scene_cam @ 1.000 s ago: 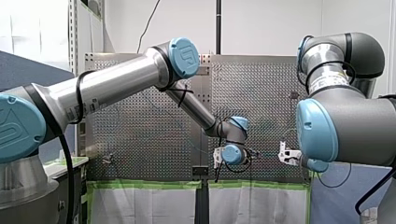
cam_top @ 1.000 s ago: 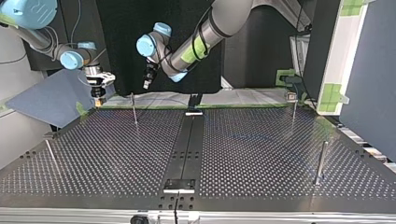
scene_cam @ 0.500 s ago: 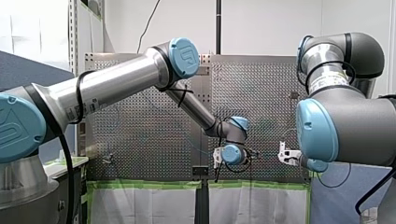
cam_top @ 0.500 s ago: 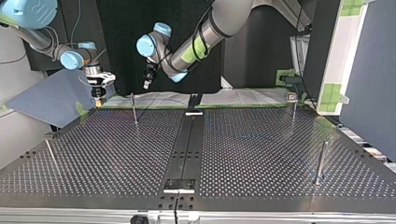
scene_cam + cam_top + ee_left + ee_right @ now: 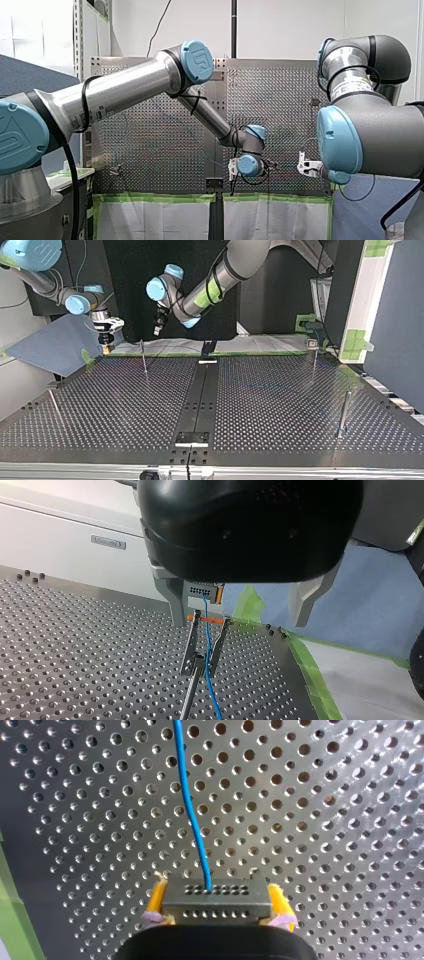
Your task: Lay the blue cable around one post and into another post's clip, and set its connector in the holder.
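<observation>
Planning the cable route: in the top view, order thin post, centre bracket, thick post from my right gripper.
1. Thin post, view's left, beside right gripper.
2. Centre bracket, far edge middle.
3. Thick post, view's right, near side.

A white wall rises beyond the perforated table's far edge. Seen from across, black curtain hangs behind; a blue-grey panel leans off one corner.
</observation>
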Controlling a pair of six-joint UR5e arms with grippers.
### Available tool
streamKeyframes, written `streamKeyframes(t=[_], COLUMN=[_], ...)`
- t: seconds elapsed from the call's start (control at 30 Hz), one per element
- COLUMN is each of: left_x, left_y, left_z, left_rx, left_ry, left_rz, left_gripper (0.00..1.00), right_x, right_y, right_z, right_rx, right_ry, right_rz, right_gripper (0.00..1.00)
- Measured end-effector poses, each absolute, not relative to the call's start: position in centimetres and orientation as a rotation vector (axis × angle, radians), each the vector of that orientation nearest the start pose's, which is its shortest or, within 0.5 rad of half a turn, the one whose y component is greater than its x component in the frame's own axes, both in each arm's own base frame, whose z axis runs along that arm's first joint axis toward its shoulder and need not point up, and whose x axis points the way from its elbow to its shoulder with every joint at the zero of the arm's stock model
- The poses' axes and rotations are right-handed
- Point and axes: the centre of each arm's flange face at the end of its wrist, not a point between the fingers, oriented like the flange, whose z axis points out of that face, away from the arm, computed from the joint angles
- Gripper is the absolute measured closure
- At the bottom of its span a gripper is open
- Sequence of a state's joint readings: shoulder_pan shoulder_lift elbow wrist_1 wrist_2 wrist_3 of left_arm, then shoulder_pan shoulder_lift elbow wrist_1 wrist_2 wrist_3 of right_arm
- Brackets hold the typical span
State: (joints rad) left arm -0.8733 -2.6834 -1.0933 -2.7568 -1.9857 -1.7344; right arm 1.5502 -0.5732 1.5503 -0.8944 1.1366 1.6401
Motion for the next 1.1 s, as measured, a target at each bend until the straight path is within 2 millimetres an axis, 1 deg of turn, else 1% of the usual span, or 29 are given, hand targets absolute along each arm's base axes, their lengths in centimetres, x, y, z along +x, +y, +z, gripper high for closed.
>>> streamKeyframes(t=[0.8,0.87,1.1], left_x=[41.6,41.3,41.2], left_y=[-64.2,-64.1,-63.0], left_z=[0.0,0.3,2.9], left_rx=[0.344,0.341,0.261], left_ry=[1.784,1.786,1.748], left_rz=[-0.361,-0.355,-0.339], left_gripper=[0.0,0.0,0.0], right_x=[16.5,16.5,16.6], right_y=[-66.1,-66.1,-66.0], right_z=[-3.9,-3.9,-3.9], right_rx=[1.551,1.551,1.552], right_ry=[-1.117,-1.117,-1.115], right_rz=[1.539,1.539,1.54], right_gripper=[1.0,1.0,1.0])
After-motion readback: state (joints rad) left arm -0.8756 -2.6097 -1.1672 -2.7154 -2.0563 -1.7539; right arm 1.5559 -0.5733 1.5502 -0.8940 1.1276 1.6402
